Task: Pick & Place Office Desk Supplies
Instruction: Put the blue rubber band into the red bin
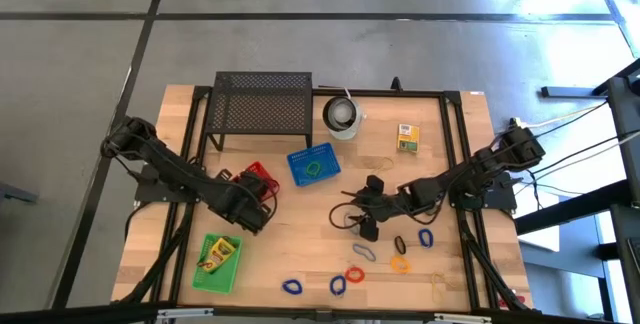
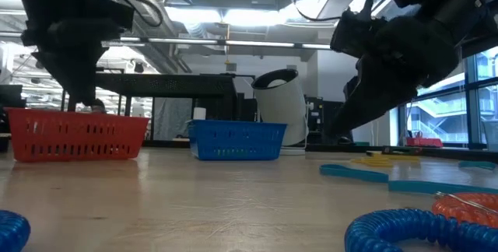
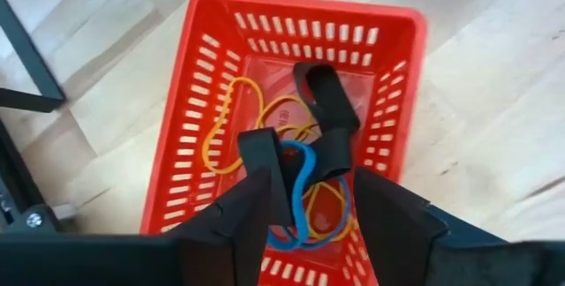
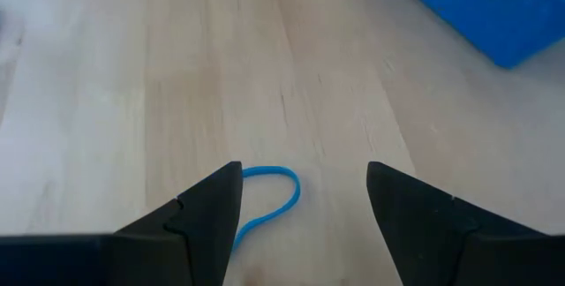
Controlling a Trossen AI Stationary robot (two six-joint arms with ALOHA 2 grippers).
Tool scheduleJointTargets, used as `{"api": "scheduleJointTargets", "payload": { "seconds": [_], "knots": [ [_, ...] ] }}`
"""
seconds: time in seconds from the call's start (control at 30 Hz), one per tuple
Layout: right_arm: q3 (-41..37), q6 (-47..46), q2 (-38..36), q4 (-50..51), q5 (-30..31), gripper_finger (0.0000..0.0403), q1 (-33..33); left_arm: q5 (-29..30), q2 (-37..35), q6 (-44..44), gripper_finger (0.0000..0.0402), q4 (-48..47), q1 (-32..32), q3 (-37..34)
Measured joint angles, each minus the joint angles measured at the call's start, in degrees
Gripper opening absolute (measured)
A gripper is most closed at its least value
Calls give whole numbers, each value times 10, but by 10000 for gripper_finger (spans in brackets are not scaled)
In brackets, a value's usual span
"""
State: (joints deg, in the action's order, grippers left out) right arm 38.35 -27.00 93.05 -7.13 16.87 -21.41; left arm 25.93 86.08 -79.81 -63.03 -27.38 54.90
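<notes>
On the wooden table [image 1: 300, 234], the left gripper [image 3: 309, 206] hangs over the red basket [image 3: 388, 74], fingers spread to drop a blue loop [image 3: 296, 193] there. The right gripper [image 4: 305, 202], also spread, straddles another blue loop [image 4: 269, 193] just beneath, ready to pinch it.

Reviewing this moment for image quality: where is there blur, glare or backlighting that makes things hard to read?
Low view: the near blue coiled loop is out of focus, and both arms are dark silhouettes against bright ceiling lights and windows. High view: glare washes out the floor at top right. Left wrist view: the red basket is sharp and evenly lit. Right wrist view: the blue basket is soft.
</notes>
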Motion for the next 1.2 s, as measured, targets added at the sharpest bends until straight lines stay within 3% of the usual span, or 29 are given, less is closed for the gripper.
{"api": "scheduleJointTargets", "payload": {
  "seconds": [0.3, 0.57, 0.73, 1.03, 1.2],
  "knots": [
    [0, 36, 56, -42, 0, 247, 0, 1, 0, -10, 146, 1, -4, 33],
    [2, 78, 93, -68, 6, 231, 0, 52, 0, -10, 141, 6, -33, 67],
    [2, 83, 96, -69, -2, 172, -1, 95, 0, -10, 141, 29, -57, 77],
    [2, 104, 97, -68, -31, 15, 0, 159, 0, 48, 141, 128, -88, 77],
    [1, 119, 97, -73, -34, 14, 0, 189, 0, 110, 141, 192, -100, 77]
  ]
}}
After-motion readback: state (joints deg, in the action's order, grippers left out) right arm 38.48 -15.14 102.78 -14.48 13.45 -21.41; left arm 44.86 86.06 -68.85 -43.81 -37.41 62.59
